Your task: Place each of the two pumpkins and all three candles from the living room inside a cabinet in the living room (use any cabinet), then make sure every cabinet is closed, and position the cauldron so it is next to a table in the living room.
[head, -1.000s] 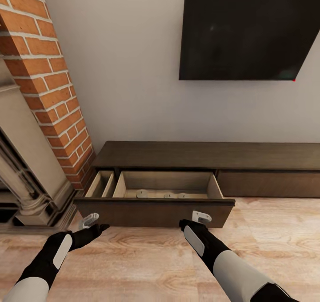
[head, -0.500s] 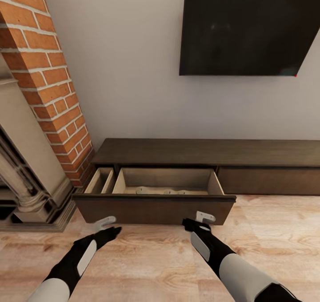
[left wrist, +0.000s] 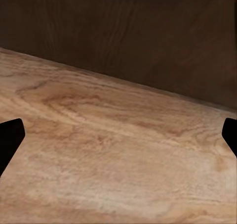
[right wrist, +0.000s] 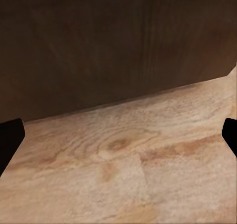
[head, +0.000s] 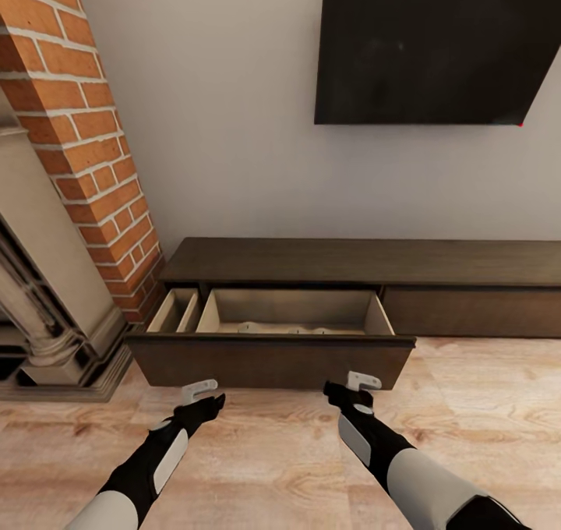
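Nearest the camera in the head view, both dark arms reached forward and low over the light wood plank floor (head: 483, 405). The left gripper (head: 204, 393) hung just short of the drawer front (head: 269, 362), toward its left half, and the right gripper (head: 360, 383) sat just before the same front near its right end; whether either touched the wood could not be told. In the left wrist view the left gripper's fingertips (left wrist: 10, 137) stood at the far edges of the picture with bare floor and the dark front between them, so its fingers were spread wide and held nothing. The right wrist view gave the same reading for the right gripper's fingertips (right wrist: 10, 140): released, parted, empty, facing the brown panel just above the planks. Beyond the grippers, the cabinet (head: 366, 261), a long low dark-brown unit against the wall, had its wide left drawer pulled out, showing a pale beige inside split into a narrow compartment on the left and a broad one on the right. In the broad compartment, small pale shapes (head: 292, 330) just cleared the drawer front; they were too hidden to name. To the left stood the brick fireplace (head: 74, 148) with its stone surround, and above the cabinet the wall TV (head: 436, 43) hung dark.
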### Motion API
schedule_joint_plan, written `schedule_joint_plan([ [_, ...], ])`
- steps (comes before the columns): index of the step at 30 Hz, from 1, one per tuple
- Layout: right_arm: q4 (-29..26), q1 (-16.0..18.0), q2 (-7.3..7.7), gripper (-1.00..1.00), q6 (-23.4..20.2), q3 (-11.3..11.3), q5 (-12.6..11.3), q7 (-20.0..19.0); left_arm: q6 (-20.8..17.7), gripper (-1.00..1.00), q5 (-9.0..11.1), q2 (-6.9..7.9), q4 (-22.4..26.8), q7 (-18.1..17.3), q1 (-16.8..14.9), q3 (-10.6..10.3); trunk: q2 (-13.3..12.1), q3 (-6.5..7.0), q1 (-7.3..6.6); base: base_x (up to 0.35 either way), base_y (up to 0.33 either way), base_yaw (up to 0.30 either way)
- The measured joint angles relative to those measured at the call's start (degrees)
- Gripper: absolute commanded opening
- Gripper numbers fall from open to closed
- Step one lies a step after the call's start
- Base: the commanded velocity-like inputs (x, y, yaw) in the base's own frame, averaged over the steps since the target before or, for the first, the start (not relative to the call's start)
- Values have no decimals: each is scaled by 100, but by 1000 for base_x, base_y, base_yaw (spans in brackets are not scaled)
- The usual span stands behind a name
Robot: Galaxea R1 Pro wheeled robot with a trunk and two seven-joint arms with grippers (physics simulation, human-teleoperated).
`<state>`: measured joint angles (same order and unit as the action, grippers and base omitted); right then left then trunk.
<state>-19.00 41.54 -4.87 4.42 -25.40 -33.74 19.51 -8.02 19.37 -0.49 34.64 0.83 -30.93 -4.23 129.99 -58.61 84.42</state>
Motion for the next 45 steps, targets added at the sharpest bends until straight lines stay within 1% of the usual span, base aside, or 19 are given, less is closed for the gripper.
schedule_joint_plan([
  [2, 1, 1, -3, 100, 167, -107, 144, 0, 77, 100, -2, 3, -11, 8, 0, -81, 80, -36, 44, 0, 0, 0],
  [4, 6, 2, -11, 100, 278, -177, 278, 0, 164, 100, -2, 0, -21, 11, 0, -118, 160, -72, 88, 0, 0, 0],
  [7, 9, 1, -35, 100, 340, -215, 356, -29, 355, 100, 9, -3, -39, 10, 0, -140, 281, -126, 154, 0, 0, 0],
  [11, 10, 0, -54, 100, 383, -233, 380, -62, 602, 100, 13, -2, -69, 6, 0, -146, 441, -197, 242, 0, 0, 0],
  [15, 14, 2, -79, 100, 561, -238, 384, -69, 780, 100, 11, 2, -136, 2, 0, -148, 602, -269, 330, 0, 0, 0],
  [18, 60, 3, -83, 100, 652, -236, 384, -69, 811, 100, 7, 5, -162, -3, 0, -148, 722, -323, 395, 0, 0, 0],
  [28, 116, 3, -72, 100, 706, -238, 388, -70, 819, 100, 12, 4, -168, 1, 0, -149, 1123, -503, 615, 0, 0, 0],
  [31, 156, 3, -30, 100, 912, -237, 385, -76, 816, 100, 16, -1, -168, 10, 0, -148, 1243, -557, 681, 0, 0, 0],
  [33, 291, 3, -24, 100, 1140, -236, 385, -138, 823, 100, 15, -3, -168, 15, 0, -148, 1245, -557, 681, 0, 0, 0],
  [34, 323, 3, -24, 100, 1169, -237, 385, -170, 824, 100, 15, -3, -168, 15, 0, -148, 1245, -557, 681, 0, 0, 0],
  [39, 465, 3, -7, 100, 1296, -237, 364, -572, 828, 100, 18, -3, -168, 22, 0, -140, 1245, -557, 681, 0, 0, 0],
  [45, 587, 3, -5, 100, 1400, -233, 355, -651, 779, 100, 13, 2, -169, 16, 0, -139, 1245, -557, 681, 123, 0, 0],
])
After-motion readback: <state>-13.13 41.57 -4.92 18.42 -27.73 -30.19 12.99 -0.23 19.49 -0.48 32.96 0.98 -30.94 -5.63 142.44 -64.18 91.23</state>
